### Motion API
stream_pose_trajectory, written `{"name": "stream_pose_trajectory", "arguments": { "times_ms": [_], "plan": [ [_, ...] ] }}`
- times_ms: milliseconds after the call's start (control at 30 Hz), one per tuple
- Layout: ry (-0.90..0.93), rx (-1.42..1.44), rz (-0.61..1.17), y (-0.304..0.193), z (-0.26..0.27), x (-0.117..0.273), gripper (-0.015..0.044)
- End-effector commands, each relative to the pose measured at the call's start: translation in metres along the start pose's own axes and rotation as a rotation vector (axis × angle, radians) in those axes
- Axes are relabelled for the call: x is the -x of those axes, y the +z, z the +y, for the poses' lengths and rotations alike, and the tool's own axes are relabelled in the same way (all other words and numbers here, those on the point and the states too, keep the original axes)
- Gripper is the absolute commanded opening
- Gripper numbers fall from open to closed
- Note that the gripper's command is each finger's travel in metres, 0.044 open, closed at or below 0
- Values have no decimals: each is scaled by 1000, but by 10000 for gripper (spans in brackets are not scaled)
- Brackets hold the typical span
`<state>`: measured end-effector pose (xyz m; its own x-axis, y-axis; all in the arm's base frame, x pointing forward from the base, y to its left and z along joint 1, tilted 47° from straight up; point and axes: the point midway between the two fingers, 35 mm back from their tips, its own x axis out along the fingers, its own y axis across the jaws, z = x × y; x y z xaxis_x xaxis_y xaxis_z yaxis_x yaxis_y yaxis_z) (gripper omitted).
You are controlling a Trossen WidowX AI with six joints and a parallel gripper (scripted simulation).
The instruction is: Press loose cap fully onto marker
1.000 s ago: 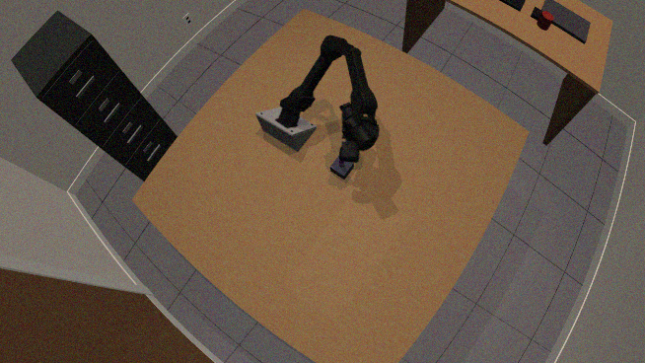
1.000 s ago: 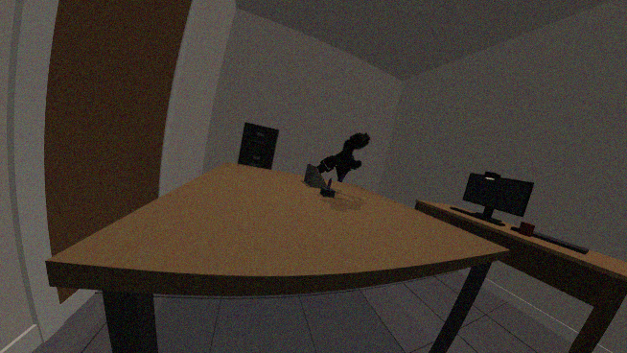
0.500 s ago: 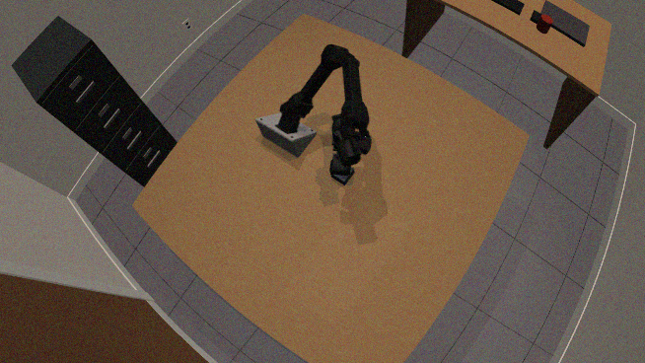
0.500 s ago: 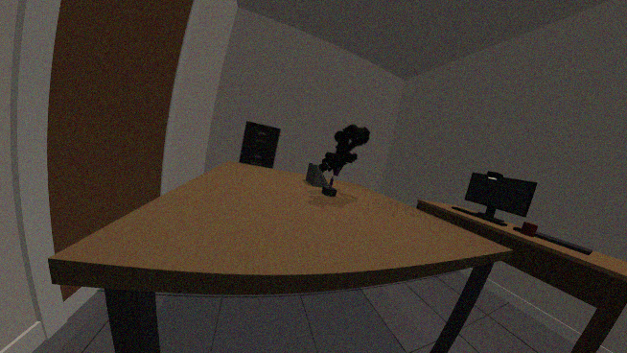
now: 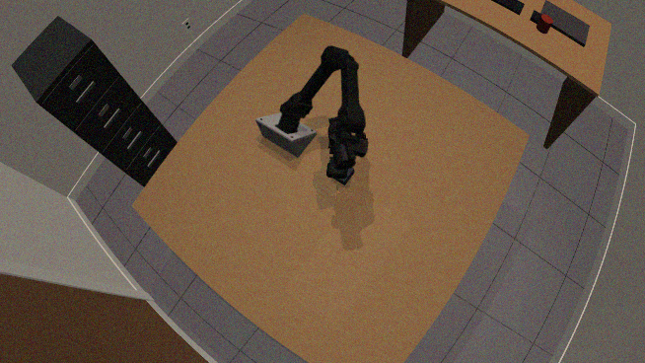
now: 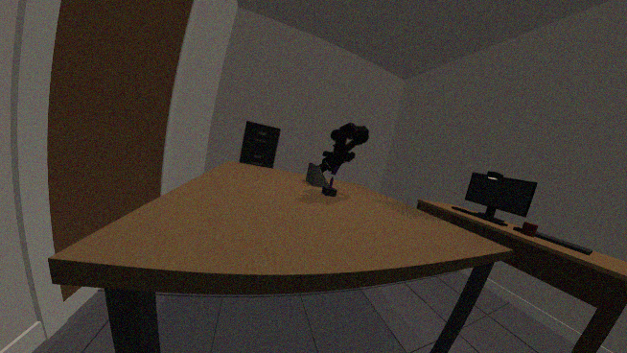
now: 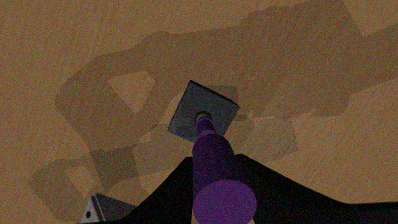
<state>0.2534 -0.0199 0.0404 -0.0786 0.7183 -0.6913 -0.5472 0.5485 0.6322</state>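
Directly below your gripper (image 7: pixel 220 172) (closed on the purple cap (image 7: pixel 216 162)) stands the holder block (image 7: pixel 202 111) with the marker tip (image 7: pixel 202 118). The arm's grey base mount (image 5: pixel 286 133) stands near, to one side. Around the block on the other sides, the table (image 5: pixel 419 207) shows only bare wood.
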Motion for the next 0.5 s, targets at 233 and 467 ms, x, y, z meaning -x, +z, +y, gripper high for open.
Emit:
{"name": "stream_pose_trajectory", "arguments": {
  "times_ms": [233, 467],
  "plan": [
    [2, -5, 0, 0, -1, -15, 0],
    [2, -5, 0, 0, -1, -27, 0]
  ]
}}
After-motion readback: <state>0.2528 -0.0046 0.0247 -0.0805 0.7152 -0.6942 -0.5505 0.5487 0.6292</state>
